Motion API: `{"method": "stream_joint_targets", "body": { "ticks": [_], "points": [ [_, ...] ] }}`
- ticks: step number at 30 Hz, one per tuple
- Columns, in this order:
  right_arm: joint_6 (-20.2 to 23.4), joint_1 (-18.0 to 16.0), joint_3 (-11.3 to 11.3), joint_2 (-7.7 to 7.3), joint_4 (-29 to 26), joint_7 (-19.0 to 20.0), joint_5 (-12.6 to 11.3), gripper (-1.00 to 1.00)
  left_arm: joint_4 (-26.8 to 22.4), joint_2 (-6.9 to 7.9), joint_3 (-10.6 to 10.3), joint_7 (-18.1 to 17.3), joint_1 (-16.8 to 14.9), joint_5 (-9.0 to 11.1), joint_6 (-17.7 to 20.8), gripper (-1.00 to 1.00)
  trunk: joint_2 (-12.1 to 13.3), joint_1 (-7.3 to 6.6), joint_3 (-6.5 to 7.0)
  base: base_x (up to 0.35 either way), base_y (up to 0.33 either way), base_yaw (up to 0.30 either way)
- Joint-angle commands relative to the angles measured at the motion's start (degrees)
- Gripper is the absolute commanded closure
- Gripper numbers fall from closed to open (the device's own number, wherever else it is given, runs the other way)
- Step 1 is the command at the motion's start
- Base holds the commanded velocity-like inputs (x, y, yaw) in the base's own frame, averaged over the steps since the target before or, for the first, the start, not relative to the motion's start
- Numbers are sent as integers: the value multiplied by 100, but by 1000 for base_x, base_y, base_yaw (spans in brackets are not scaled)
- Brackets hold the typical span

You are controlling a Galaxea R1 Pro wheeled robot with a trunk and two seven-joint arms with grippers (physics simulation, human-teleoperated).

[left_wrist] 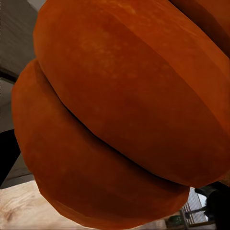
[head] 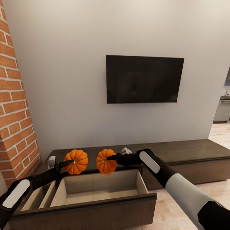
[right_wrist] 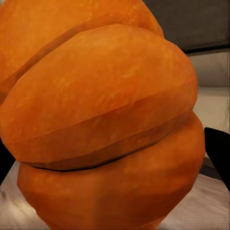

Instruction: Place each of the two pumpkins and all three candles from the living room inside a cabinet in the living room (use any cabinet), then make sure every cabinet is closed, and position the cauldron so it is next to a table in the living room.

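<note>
Both wrist views sit so close to orange ribs that little else can be made out — only dark slivers of finger at the picture edges and scraps of pale floor. From the head camera, the left gripper (head: 66, 164) is closed on the left pumpkin (head: 76, 162), its dark fingers meeting the fruit's near side, and the right gripper (head: 111, 157) likewise grips the right pumpkin (head: 106, 161). Both pumpkins hang side by side, just apart, above the rear edge of the open drawer (head: 99, 187) of the cabinet (head: 191, 153) — its beige interior showing below. A small white object (head: 126, 150) behind the right arm is partly hidden.
</note>
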Motion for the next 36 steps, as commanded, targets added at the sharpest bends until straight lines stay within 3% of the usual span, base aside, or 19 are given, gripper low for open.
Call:
{"method": "stream_joint_targets", "body": {
  "ticks": [1, 10, 15, 21, 26, 29, 32, 36],
  "points": [
    [21, -20, 12, 4, 3, -6, 32, 100, 2, 2, -14, -1, -6, 34, 22, 100, -45, 22, -25, 0, 0, 0],
    [76, -41, 13, 51, 37, -326, 12, 100, 5, -6, -124, 6, -6, 33, 12, 100, -406, 219, -186, 0, 0, 0],
    [116, -41, 18, 77, 152, -352, 9, 100, 2, -4, -541, 97, -6, 7, -42, 100, -606, 329, -276, 0, 0, 0],
    [126, -41, 18, 122, 284, -345, 25, 100, -36, 1, -607, 576, -6, -277, -100, 100, -847, 461, -384, 0, 0, 0],
    [67, -41, 30, 145, 295, -348, 50, 100, -69, 60, -601, 638, -13, -352, -265, 100, -1047, 571, -474, 0, 0, 0],
    [51, -41, 41, 152, 291, -380, 73, 100, -77, 54, -584, 763, -21, -610, -457, 100, -1168, 637, -527, 0, 0, 0],
    [41, -41, 50, 156, 288, -450, 182, 100, -90, 20, -557, 863, -31, -794, -683, 100, -1288, 703, -581, 0, 0, 0],
    [-62, -41, 53, 257, 295, -483, 440, 100, -94, -5, -549, 903, -39, -885, -790, 100, -1449, 790, -653, 0, 0, 0]
  ]
}}
